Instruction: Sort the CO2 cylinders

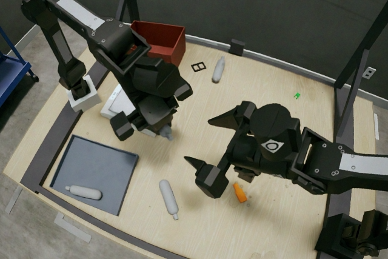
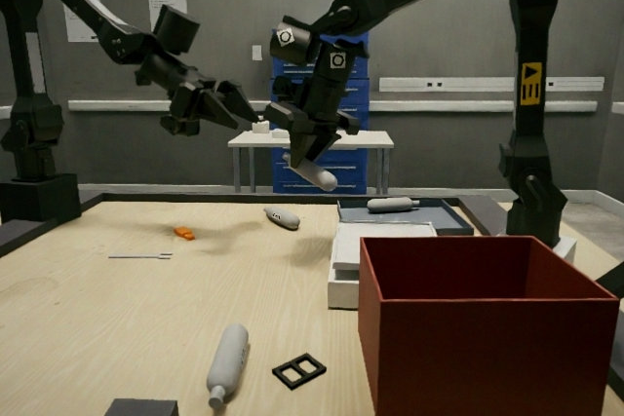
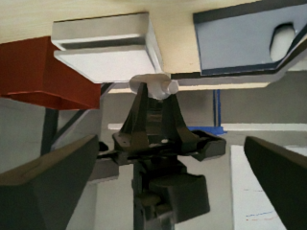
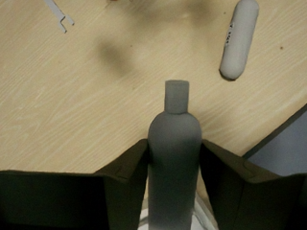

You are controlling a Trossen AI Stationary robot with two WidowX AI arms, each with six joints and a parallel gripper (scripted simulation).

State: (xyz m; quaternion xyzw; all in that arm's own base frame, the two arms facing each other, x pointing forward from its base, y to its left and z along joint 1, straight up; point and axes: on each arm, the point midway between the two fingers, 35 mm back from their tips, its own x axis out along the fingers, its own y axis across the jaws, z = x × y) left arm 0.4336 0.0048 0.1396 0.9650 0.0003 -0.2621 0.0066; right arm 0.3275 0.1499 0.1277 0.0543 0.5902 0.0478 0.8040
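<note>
My right gripper (image 1: 160, 128) is shut on a grey CO2 cylinder (image 1: 167, 133) and holds it tilted in the air, near the white scale (image 1: 114, 104). The held cylinder also shows in the exterior view (image 2: 312, 172) and in the right wrist view (image 4: 174, 163). My left gripper (image 1: 197, 139) is open and empty above the middle of the table. One cylinder (image 1: 83, 191) lies flat in the blue-grey tray (image 1: 90, 173). Another (image 1: 168, 199) lies on the table beside the tray. A third (image 1: 218, 69) lies at the back near the red scrap bin (image 1: 162, 41).
A small orange object (image 1: 239, 192) lies under my left arm. A black two-cell frame (image 1: 198, 67) lies by the bin. A green bit (image 1: 296, 95), a dark block (image 1: 236, 47) and a thin wrench (image 2: 140, 255) also lie on the table.
</note>
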